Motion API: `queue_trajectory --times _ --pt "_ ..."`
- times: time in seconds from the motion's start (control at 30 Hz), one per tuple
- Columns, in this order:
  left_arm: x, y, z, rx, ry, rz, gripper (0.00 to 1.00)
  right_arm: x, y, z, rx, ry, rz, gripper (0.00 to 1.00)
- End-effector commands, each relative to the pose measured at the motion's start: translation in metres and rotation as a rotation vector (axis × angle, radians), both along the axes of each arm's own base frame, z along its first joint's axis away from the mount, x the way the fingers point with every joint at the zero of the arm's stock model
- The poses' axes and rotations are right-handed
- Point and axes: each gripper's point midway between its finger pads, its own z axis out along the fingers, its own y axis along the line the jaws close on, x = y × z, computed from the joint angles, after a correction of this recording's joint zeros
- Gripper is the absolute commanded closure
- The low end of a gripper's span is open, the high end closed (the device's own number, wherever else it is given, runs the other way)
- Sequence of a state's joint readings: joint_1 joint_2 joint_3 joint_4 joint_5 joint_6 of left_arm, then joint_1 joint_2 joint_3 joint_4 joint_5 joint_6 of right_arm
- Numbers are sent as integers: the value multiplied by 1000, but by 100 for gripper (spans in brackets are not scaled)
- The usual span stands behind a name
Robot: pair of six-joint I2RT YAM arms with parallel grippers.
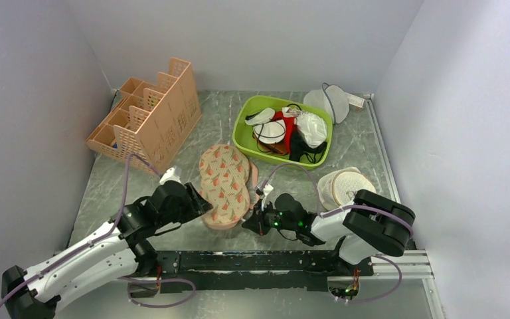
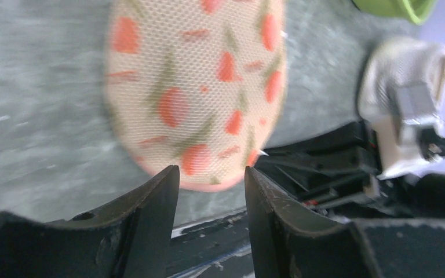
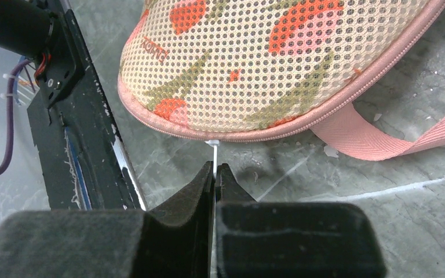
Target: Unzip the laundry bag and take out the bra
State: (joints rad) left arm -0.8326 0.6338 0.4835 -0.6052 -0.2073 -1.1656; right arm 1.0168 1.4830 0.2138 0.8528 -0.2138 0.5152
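The laundry bag [image 1: 224,183] lies flat mid-table, a beige mesh pouch with red-and-green print and pink trim [image 3: 266,63]. Its zip runs closed along the edge in the right wrist view. My right gripper [image 3: 215,167] is shut on the thin white zip pull [image 3: 213,152] at the bag's near end [image 1: 255,216]. My left gripper [image 2: 211,171] stands open just short of the bag's near left edge [image 2: 197,87], with nothing between its fingers [image 1: 199,203]. The bra is hidden.
A pink strap [image 3: 376,136] trails from the bag onto the table. A green bin [image 1: 252,109] with white, red and black garments stands behind. An orange basket [image 1: 149,119] is back left, a white mesh pouch [image 1: 329,100] back right, a beige mesh disc [image 1: 345,186] right.
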Motion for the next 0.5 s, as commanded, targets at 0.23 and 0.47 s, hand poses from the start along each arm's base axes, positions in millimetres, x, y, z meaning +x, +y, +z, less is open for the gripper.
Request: queue_trajectory --times 0.23,0.47 --pt "-3 -70 -15 -83 68 -235 35 3 6 6 13 -26 6 100" --pt "7 -85 -57 -18 118 -240 51 4 7 2 8 -18 3 100"
